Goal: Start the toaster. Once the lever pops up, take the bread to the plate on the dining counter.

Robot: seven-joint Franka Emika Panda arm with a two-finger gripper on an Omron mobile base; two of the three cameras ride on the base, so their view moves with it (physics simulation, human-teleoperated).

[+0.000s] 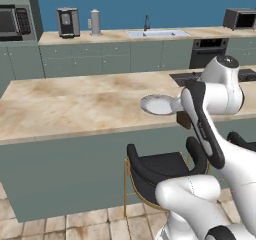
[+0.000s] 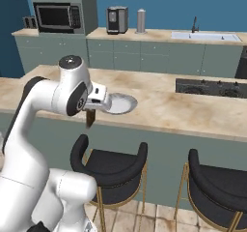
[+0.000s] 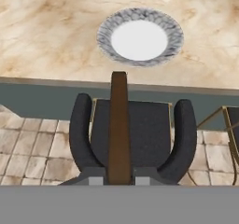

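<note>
While the tool (image 3: pixel 119 175) grips the bread (image 3: pixel 119 125) above a stool (image 3: pixel 133 129), the plate (image 3: pixel 140 37) sits beyond the counter edge (image 3: pixel 56 82).

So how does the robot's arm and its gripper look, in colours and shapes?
The arm is made of rounded, glossy white segments with dark grey to black bands at the joints, and a grey disc caps the top joint. One long black strip runs along a link. No loose cables or readable markings are visible. The gripper has two small, blocky grey finger tips on a white hand.
</note>
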